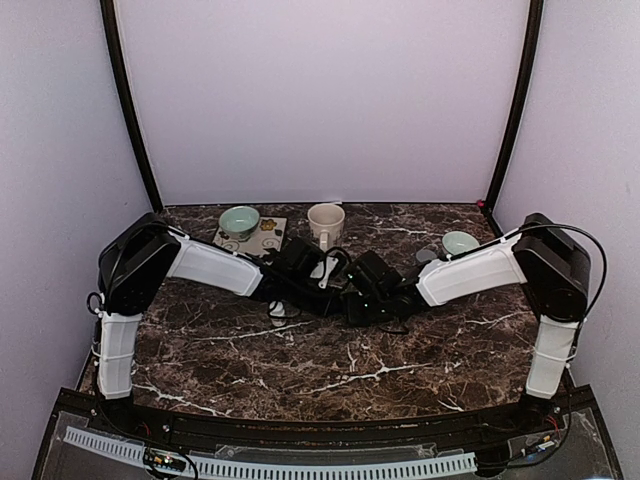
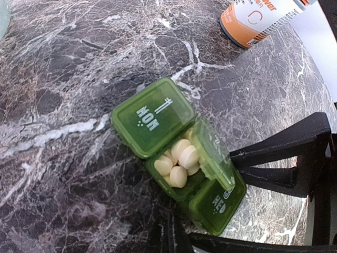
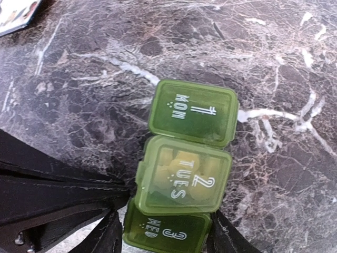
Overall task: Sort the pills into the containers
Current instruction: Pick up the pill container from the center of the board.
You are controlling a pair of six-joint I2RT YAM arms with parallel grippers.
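The pill box (image 3: 192, 110) holds pills (image 2: 179, 161) in one cell; others appear unfilled. The right claw (image 3: 167, 225) is closing on it; the left claw (image 2: 169, 237) is shut, empty.

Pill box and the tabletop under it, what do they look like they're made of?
Pill box: most likely plastic, translucent green with a slight gloss; pills show dimly through the TUES lid in the right wrist view, and the lids carry white printed lettering. Tabletop: looks like polished dark brown marble with white veins, though it could be a printed laminate.
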